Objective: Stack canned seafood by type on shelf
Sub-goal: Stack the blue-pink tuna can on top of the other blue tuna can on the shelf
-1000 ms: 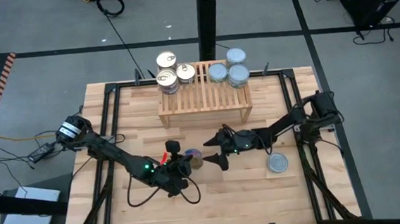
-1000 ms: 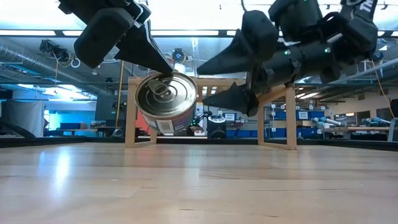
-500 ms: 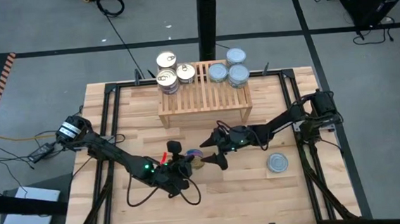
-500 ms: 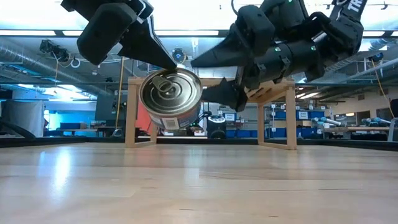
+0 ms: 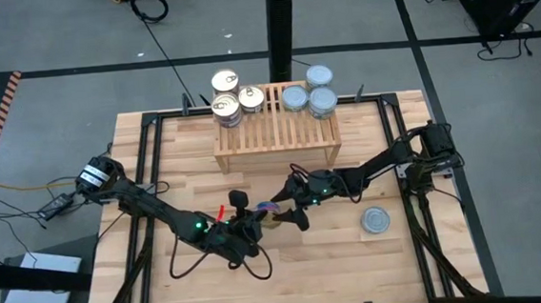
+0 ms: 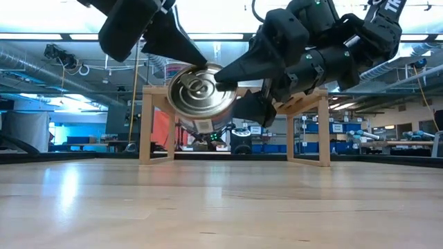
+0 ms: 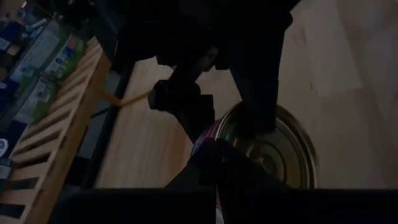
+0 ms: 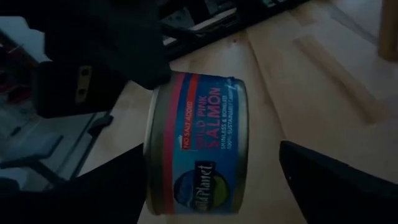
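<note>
Salmon tin clamped in left gripper above pale wood tabletop, right gripper spread wide around it, shelf behind, workshop lights beyond.

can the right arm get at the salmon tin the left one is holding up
Probably yes: the right pincer stands open with a finger either side of the salmon tin, which the left pincer holds off the table; nothing sits between them.

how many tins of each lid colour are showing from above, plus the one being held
gold-lid tins at the left end of the shelf: 3, at and
blue-silver-lid tins: 4, three at the shelf's right end and one on the table
held salmon tin, in the left gripper: 1
total: 8 showing; any tins beneath in stacks are hidden
</note>
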Available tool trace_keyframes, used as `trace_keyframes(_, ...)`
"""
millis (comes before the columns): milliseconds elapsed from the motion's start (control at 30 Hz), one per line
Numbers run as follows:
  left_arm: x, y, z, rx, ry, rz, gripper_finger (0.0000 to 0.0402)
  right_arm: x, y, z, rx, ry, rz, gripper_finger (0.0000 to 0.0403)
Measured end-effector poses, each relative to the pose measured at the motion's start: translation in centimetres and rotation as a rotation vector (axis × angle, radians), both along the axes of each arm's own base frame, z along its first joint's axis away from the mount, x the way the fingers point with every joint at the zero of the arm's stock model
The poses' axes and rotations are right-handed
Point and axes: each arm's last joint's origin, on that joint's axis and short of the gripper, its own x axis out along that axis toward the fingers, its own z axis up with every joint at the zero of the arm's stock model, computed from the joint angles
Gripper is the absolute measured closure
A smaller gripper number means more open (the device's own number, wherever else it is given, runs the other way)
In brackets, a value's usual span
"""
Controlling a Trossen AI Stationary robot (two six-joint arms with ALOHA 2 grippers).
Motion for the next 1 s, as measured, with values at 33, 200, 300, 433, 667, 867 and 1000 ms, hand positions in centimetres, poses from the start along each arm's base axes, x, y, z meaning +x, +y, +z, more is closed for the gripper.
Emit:
trace_keyframes(33, 0.0, 0.0, 0.0, 0.003, -0.001, -0.002, 0.0401, 0.0, 0.0, 0.0, 0.003, -0.005, 0.008, 0.0054)
trace_keyframes(200, 0.1, 0.0, 0.1, 0.009, -0.012, 0.004, 0.0401, 0.0, 0.1, 0.1, 0.003, -0.009, 0.017, 0.0087)
trace_keyframes(300, 0.1, 0.0, 0.1, 0.009, -0.012, 0.005, 0.0401, 0.0, 0.1, 0.1, 0.005, -0.013, 0.024, 0.0123)
trace_keyframes(433, 0.1, 0.0, 0.1, 0.009, -0.013, 0.006, 0.0401, 0.1, 0.1, 0.2, 0.005, -0.025, 0.037, 0.0185)
trace_keyframes(667, 0.1, 0.0, 0.1, 0.007, -0.018, 0.013, 0.0397, 0.1, 0.1, 0.3, -0.013, -0.039, 0.045, 0.0199)
trace_keyframes(867, -0.2, -0.1, 0.4, 0.041, -0.012, 0.008, 0.0367, 0.1, 0.2, 0.4, -0.001, -0.043, 0.051, 0.0199)
trace_keyframes(1000, -1.3, -0.6, 0.9, 0.143, -0.03, 0.071, 0.0341, 0.1, 0.2, 0.5, 0.017, -0.052, 0.055, 0.0199)
